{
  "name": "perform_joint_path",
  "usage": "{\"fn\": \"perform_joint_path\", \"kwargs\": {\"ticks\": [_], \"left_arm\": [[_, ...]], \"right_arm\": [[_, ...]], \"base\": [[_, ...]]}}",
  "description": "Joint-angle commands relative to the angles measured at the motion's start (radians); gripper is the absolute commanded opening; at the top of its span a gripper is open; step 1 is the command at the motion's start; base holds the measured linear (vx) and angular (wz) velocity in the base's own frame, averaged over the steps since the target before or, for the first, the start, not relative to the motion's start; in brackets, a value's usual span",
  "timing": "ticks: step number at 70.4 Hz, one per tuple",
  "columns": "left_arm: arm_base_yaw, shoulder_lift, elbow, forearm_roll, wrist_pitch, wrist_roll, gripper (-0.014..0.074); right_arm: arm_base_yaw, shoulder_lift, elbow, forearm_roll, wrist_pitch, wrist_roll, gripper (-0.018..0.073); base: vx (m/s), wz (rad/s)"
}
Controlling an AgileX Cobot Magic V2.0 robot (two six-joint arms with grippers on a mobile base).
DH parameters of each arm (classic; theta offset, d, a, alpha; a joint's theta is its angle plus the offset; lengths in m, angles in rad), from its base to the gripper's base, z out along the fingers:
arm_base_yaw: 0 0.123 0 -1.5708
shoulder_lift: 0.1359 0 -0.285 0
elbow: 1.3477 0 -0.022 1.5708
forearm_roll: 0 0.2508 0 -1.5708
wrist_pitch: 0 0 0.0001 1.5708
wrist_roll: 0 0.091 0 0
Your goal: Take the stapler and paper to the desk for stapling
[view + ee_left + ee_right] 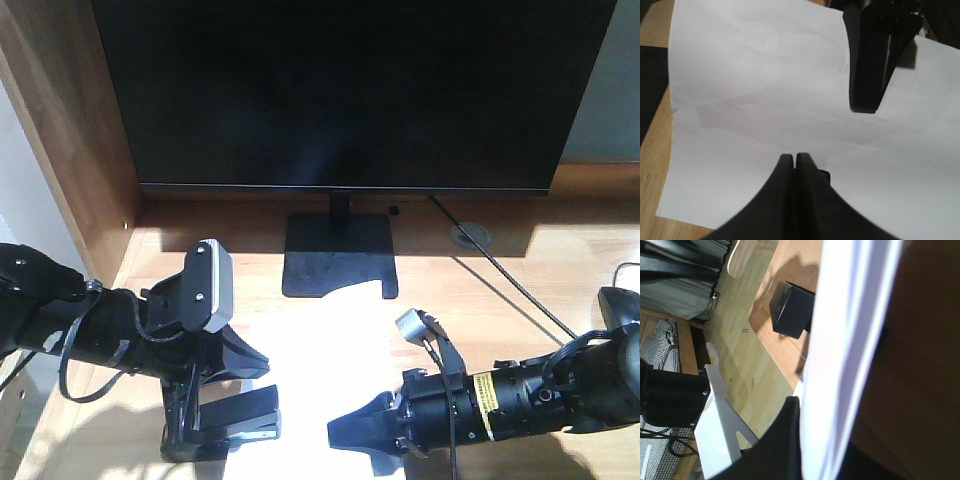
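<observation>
The paper [330,370] is held up off the desk [530,260], near the monitor stand [338,255], its far edge overlapping the stand's base. The left gripper [794,161] hovers over the sheet's near left part with its fingers pressed together, grasping nothing. The stapler [235,425] sits low at the sheet's near left edge, under the left arm. The right gripper [345,432] appears clamped on the paper's near right edge, though glare blurs the contact
</observation>
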Motion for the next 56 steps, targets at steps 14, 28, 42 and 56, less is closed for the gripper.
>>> {"fn": "perform_joint_path", "kwargs": {"ticks": [14,28,42,56], "left_arm": [[-0.008,-0.049,-0.015,-0.041,0.026,-0.019,-0.0006],[-0.008,-0.049,-0.015,-0.041,0.044,-0.019,-0.0006],[-0.008,-0.049,-0.015,-0.041,0.051,-0.019,-0.0006],[-0.008,-0.049,-0.015,-0.041,0.051,-0.019,-0.0006]], "right_arm": [[0.000,-0.032,-0.015,0.028,-0.072,-0.011,0.0071],[0.000,-0.032,-0.015,0.069,-0.069,-0.011,0.0267],[0.000,-0.032,-0.015,0.098,-0.026,-0.011,0.0484],[0.000,-0.035,-0.016,0.097,0.017,-0.019,0.0525]], "base": [[0.00,0.00],[0.00,0.00],[0.00,0.00],[0.00,0.00]]}}
